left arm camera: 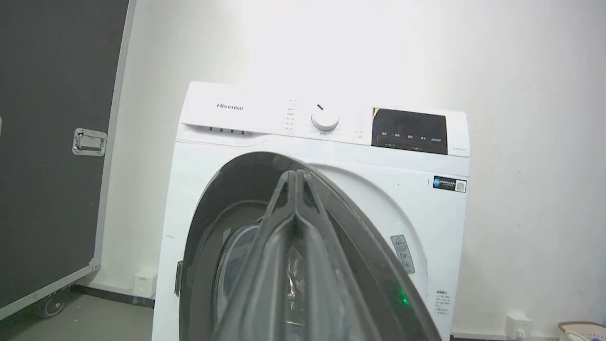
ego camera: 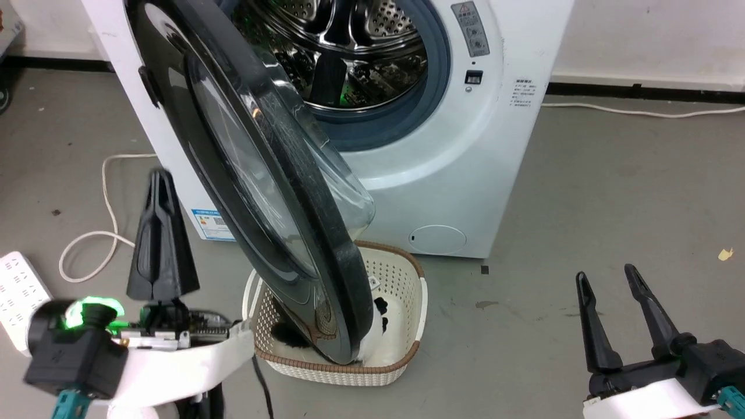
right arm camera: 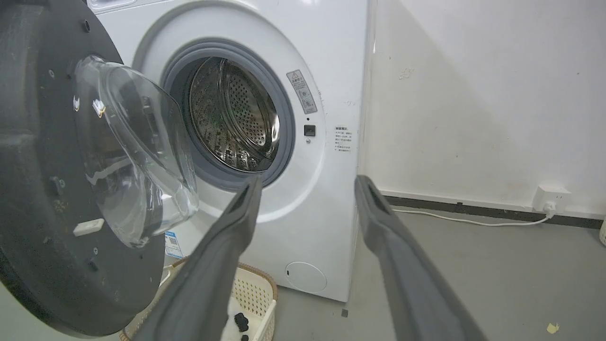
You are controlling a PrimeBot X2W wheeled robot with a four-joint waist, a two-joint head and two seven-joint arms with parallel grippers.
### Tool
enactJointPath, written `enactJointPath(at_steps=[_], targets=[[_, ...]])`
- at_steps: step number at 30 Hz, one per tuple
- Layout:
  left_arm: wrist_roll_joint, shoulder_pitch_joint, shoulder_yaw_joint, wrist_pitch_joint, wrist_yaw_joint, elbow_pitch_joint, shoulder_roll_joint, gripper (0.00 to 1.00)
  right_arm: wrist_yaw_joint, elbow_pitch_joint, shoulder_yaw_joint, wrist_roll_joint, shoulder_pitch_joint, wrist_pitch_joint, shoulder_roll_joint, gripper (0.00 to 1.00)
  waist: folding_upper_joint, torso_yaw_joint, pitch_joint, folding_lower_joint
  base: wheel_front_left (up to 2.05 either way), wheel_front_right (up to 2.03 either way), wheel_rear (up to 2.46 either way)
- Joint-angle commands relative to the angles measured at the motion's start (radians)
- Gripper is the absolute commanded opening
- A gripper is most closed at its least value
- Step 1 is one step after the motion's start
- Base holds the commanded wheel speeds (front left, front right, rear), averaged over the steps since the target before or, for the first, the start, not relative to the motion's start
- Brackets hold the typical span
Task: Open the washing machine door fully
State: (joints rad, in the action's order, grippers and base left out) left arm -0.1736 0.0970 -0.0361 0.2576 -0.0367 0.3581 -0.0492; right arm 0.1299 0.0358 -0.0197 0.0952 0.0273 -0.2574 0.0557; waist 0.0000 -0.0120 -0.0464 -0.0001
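You are partway through. The washing machine door (ego camera: 273,192) is off its latch and swung out from the machine (ego camera: 465,174). It hangs from the hinge at the front's left edge and stands roughly edge-on to the head camera. The steel drum mouth (ego camera: 361,52) is fully exposed behind it. In the head view the door's lower rim hangs over a white basket (ego camera: 416,273) that sits on the floor (ego camera: 611,192) just in front of the machine.

Your left end effector (ego camera: 159,177) has its two fingers pressed flat together and holds nothing. It is upright on the outer-face side of the door, and in the head view it looks clear of the black rim. In its wrist view it (left arm camera: 296,175) points at that outer face (left arm camera: 227,189).

Your right end effector (ego camera: 605,273) is spread wide and empty, low over the floor and well apart from the door. Its wrist view looks past the fingers (right arm camera: 308,182) at the door's inner side (right arm camera: 38,166).

By my reading the door is about half open. What is left is to carry it further round on its hinge, toward the machine's left edge, until it will go no further. A push from the inner side would seem to serve that.
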Motion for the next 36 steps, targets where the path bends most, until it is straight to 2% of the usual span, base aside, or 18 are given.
enactJointPath(at_steps=[1, 7, 8, 10, 12, 16, 18, 20, 23, 29, 36], targets=[[0.004, 0.021, -0.014, 0.004, -0.006, 0.026, -0.001, 0.0, 0.001, -0.004, 0.001, 0.003, 0.003, -0.004, -0.005, 1.0, 0.0, 0.002, 0.004, 0.0001, 0.0, 0.0, 0.0], [0.022, 0.048, -0.111, -0.017, 0.004, 0.082, -0.001, 0.0, 0.001, -0.009, 0.004, 0.012, 0.006, -0.004, -0.005, 1.0, 0.0, 0.009, 0.011, 0.0001, 0.0, 0.0, 0.0], [0.038, 0.053, -0.191, -0.054, 0.011, 0.091, -0.001, 0.0, 0.001, -0.011, 0.003, 0.019, 0.009, -0.004, -0.005, 1.0, 0.0, 0.012, 0.01, 0.0001, 0.0, 0.0, 0.0], [0.042, 0.051, -0.248, -0.079, 0.013, 0.077, -0.001, 0.0, 0.001, -0.011, 0.005, 0.022, 0.008, -0.004, -0.005, 1.0, 0.0, 0.015, 0.006, 0.0001, 0.0, 0.0, 0.0], [0.043, 0.044, -0.301, -0.103, 0.009, 0.043, -0.001, 0.0, 0.001, -0.012, 0.007, 0.023, 0.006, -0.004, -0.005, 1.0, 0.0, 0.018, 0.002, 0.0001, 0.0, 0.0, 0.0], [0.016, 0.033, -0.401, -0.132, -0.028, -0.043, -0.001, 0.0, 0.001, -0.016, 0.004, 0.023, -0.001, -0.004, -0.005, 1.0, 0.0, 0.026, -0.009, 0.0001, 0.0, 0.0, 0.0], [0.007, 0.031, -0.422, -0.139, -0.036, -0.071, -0.001, 0.0, 0.001, -0.016, 0.003, 0.023, -0.003, -0.004, -0.005, 1.0, 0.0, 0.028, -0.013, 0.0001, 0.0, 0.0, 0.0], [-0.011, 0.035, -0.469, -0.156, -0.048, -0.164, -0.001, 0.0, 0.001, -0.018, 0.003, 0.024, -0.008, -0.004, -0.005, 1.0, 0.0, 0.035, -0.023, 0.0001, 0.0, 0.0, 0.0], [-0.021, 0.037, -0.477, -0.166, -0.056, -0.227, -0.001, 0.0, 0.001, -0.023, 0.011, 0.023, -0.013, -0.004, -0.005, 1.0, 0.0, 0.046, -0.029, 0.0001, 0.0, 0.0, 0.0], [-0.07, 0.056, -0.432, -0.147, -0.093, -0.397, -0.002, 0.0, 0.001, -0.025, 0.011, 0.028, -0.025, -0.004, -0.005, 1.0, 0.0, 0.068, -0.053, 0.0001, 0.0, 0.0, 0.0], [-0.097, 0.072, -0.383, -0.107, -0.099, -0.478, -0.018, 0.0, 0.001, -0.033, 0.009, 0.031, -0.025, -0.004, -0.005, 1.0, 0.0, 0.058, -0.057, 0.0001, 0.0, 0.0, 0.0]])
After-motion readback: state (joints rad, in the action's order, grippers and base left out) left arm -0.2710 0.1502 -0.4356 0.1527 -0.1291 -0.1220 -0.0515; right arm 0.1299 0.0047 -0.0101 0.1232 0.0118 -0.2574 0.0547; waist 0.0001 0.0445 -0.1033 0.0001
